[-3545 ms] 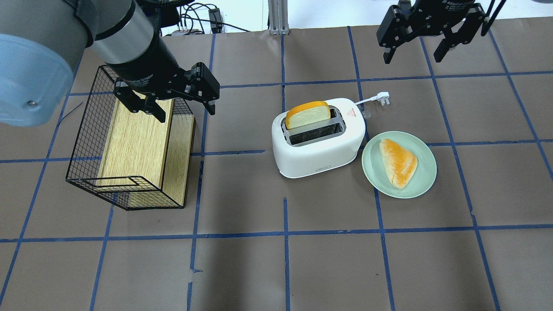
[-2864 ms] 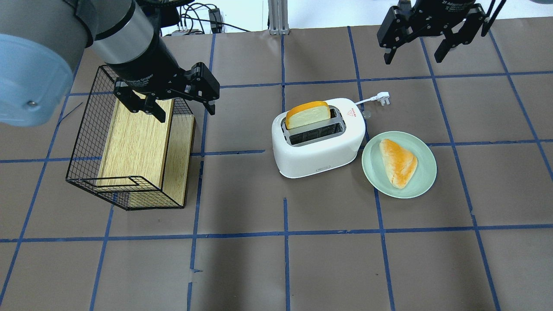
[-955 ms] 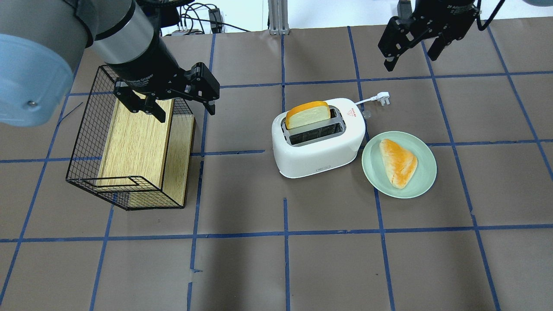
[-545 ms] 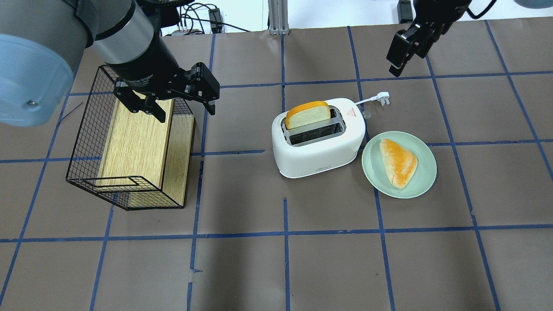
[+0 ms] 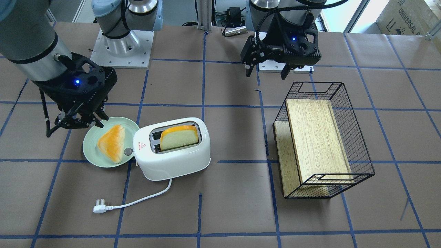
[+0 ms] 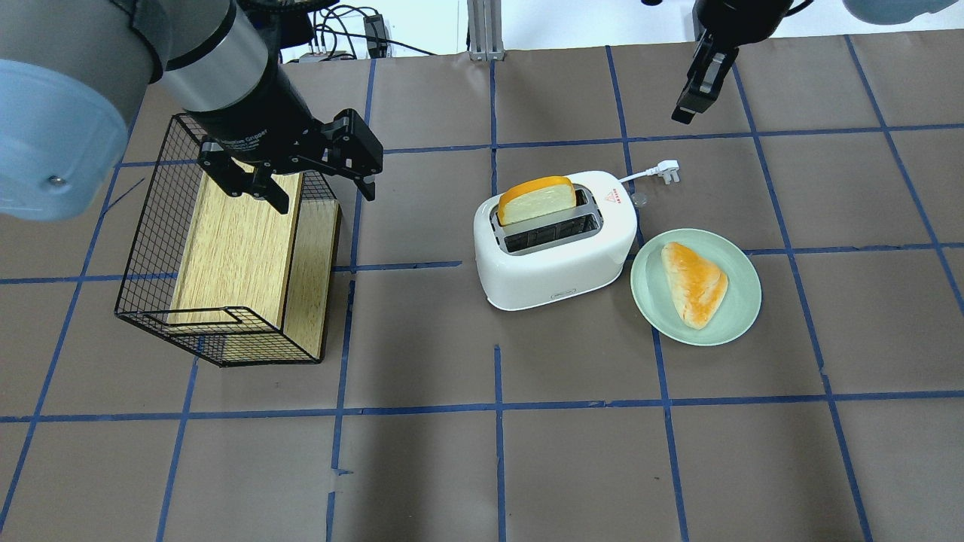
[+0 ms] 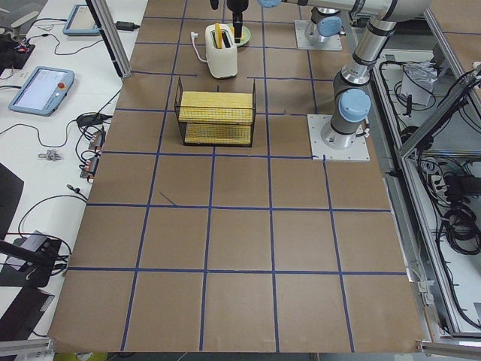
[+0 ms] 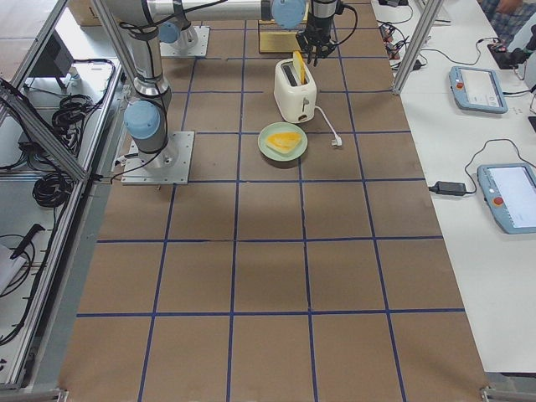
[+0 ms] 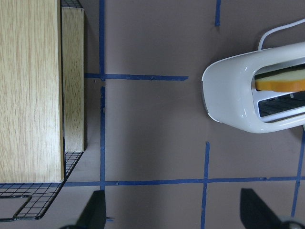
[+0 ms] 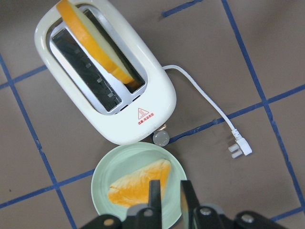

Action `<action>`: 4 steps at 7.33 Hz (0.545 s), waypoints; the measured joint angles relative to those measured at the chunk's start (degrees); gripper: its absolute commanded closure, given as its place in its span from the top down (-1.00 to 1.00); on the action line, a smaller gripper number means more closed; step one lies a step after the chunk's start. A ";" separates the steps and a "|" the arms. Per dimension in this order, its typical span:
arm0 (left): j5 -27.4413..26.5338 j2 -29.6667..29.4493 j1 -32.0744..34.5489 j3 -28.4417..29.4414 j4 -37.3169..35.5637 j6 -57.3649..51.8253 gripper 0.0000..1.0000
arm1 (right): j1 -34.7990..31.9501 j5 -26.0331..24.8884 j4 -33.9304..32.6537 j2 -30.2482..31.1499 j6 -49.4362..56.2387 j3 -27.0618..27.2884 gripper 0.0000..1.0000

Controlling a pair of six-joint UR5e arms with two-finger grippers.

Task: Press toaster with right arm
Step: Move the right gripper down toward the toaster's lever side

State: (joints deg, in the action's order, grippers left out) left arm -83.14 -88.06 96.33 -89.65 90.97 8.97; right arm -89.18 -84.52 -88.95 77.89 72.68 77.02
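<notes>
Looking down through the right wrist view, I am seeing the toaster sitting on the counter, a bread slice standing in one slot. My right gripper is hanging above the green plate just beside the toaster's knob end, fingers nearly together and holding nothing. My left gripper is hovering well away from the toaster, over the wire basket, fingers spread and holding nothing.

White 2-slot toaster upright on the table, 1 bread slice standing proud in its far slot, my right arm raised beside it.
</notes>
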 measured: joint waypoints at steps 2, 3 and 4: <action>0.00 0.00 0.00 0.00 0.00 0.00 1.00 | -0.03 -0.45 -3.16 -3.07 11.50 0.55 -0.52; 0.00 0.00 0.00 0.00 0.00 0.00 1.00 | -0.05 -1.28 -4.41 -4.89 14.69 0.81 -0.53; 0.00 -0.01 0.00 0.00 0.00 0.00 1.00 | -0.11 -2.73 -5.04 -6.29 16.96 1.42 -0.53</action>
State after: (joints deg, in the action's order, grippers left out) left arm -83.15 -88.07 96.33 -89.65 90.97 8.97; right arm -89.30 -87.25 -93.99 71.60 89.64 78.44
